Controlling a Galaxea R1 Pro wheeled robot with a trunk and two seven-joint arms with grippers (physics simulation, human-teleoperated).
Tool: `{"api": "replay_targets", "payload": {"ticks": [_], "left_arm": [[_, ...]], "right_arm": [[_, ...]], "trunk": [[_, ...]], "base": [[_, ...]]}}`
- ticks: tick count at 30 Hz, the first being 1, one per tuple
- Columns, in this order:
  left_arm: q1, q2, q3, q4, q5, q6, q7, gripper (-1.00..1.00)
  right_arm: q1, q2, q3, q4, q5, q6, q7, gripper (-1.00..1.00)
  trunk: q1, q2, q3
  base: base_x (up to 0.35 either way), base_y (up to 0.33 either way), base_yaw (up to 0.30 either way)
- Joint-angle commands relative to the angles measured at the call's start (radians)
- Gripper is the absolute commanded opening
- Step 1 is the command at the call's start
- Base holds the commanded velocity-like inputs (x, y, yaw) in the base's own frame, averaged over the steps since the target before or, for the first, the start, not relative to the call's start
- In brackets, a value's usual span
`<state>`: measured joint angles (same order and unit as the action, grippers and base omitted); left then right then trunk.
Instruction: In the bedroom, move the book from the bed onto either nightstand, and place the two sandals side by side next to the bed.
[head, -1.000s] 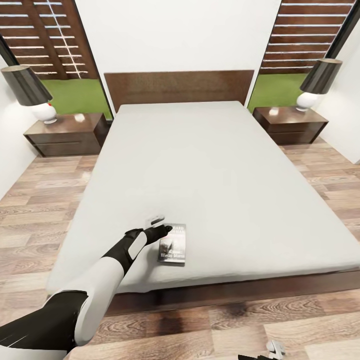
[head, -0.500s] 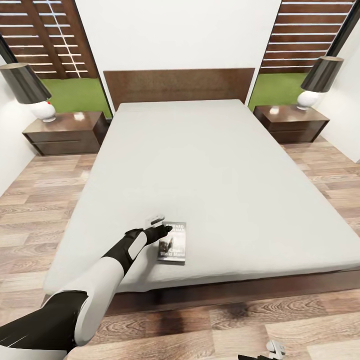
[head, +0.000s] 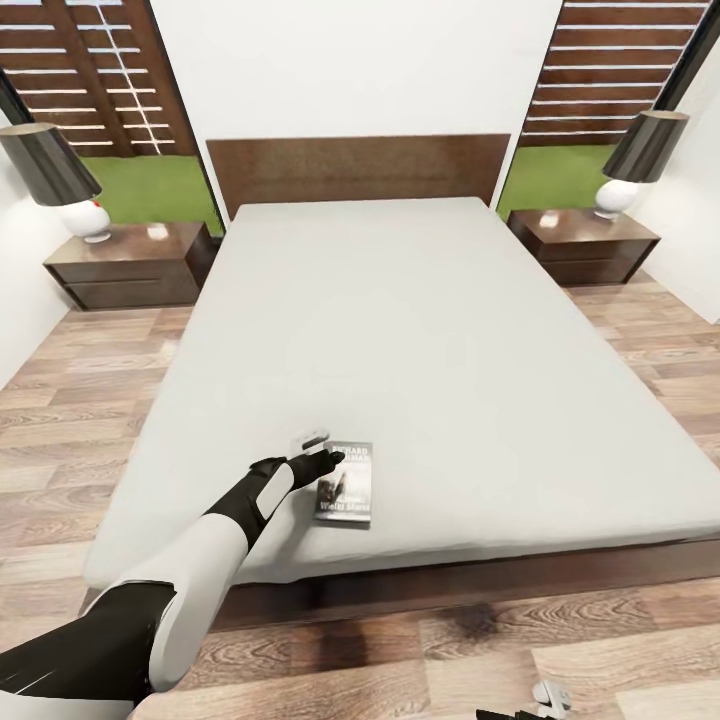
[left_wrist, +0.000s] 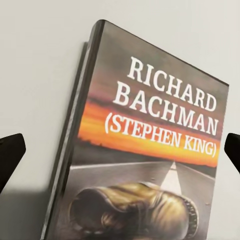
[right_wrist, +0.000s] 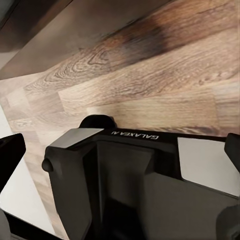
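Lying flat and face up on the bed (head: 420, 330), close to the foot edge and toward the left half of the mattress: the book (head: 345, 484), cover readable as "RICHARD BACHMAN (STEPHEN KING)" in white over an orange sunset strip, with a worn boot pictured below. Stretched out from the foot of the bed, the left gripper (head: 318, 447) poised at the book's upper left corner, fingers spread wide and released, holding nothing; in the left wrist view both dark fingertips (left_wrist: 11, 159) parted on either side of the cover, the left one well clear of its edge, the right one almost at it. Probably lined up this way to straddle the thin volume before closing, though a flat paperback on a soft mattress offers little edge to catch. Beside the head of the bed, one nightstand (head: 128, 264) on the left and another nightstand (head: 585, 245) on the right, each carrying a lamp (head: 55, 175) with a dark shade; either one a fair destination, both well apart from the book. Down low off the foot of the bed, the right gripper (head: 548, 695) hanging over the wood floor (head: 640, 640), fingers apart and empty, with "GALAXEA AI" lettering legible on the robot's body in the right wrist view.
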<state>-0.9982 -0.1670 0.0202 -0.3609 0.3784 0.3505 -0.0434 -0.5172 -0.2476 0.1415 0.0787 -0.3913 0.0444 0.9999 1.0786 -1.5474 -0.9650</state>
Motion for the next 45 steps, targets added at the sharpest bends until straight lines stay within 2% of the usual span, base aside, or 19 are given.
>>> {"api": "replay_targets", "payload": {"ticks": [1, 4, 17, 23, 34, 45], "left_arm": [[0.000, 0.000, 0.002, -0.001, 0.004, 0.005, -0.001, 1.00], [0.000, 0.000, 0.002, -0.001, 0.004, 0.006, -0.001, 1.00], [0.000, 0.000, 0.002, -0.001, 0.004, 0.006, -0.001, 1.00], [0.000, 0.000, 0.002, -0.001, 0.004, 0.006, -0.001, 1.00], [0.001, 0.000, 0.001, -0.001, 0.004, 0.007, -0.001, 1.00], [0.001, -0.001, 0.001, -0.001, 0.004, 0.006, -0.001, 1.00]], "right_arm": [[-0.001, 0.000, 0.007, 0.003, -0.011, 0.005, 0.005, 1.00], [-0.001, 0.000, 0.007, 0.003, -0.011, 0.005, 0.005, 1.00], [-0.002, 0.000, 0.007, 0.003, -0.011, 0.005, 0.005, 1.00], [-0.001, 0.000, 0.007, 0.003, -0.011, 0.005, 0.005, 1.00], [-0.001, 0.000, 0.007, 0.003, -0.011, 0.005, 0.005, 1.00], [-0.001, 0.000, 0.007, 0.003, -0.011, 0.005, 0.005, 1.00]], "trunk": [[0.004, -0.008, -0.004], [0.015, -0.029, -0.013], [0.015, -0.029, -0.013], [0.038, -0.071, -0.032], [0.038, -0.071, -0.032], [0.038, -0.071, -0.032]], "base": [[0.000, 0.000, 0.000], [0.000, 0.000, 0.000], [0.000, 0.000, 0.000], [0.000, 0.000, 0.000], [0.007, 0.000, 0.000], [0.149, 0.000, 0.000]]}}
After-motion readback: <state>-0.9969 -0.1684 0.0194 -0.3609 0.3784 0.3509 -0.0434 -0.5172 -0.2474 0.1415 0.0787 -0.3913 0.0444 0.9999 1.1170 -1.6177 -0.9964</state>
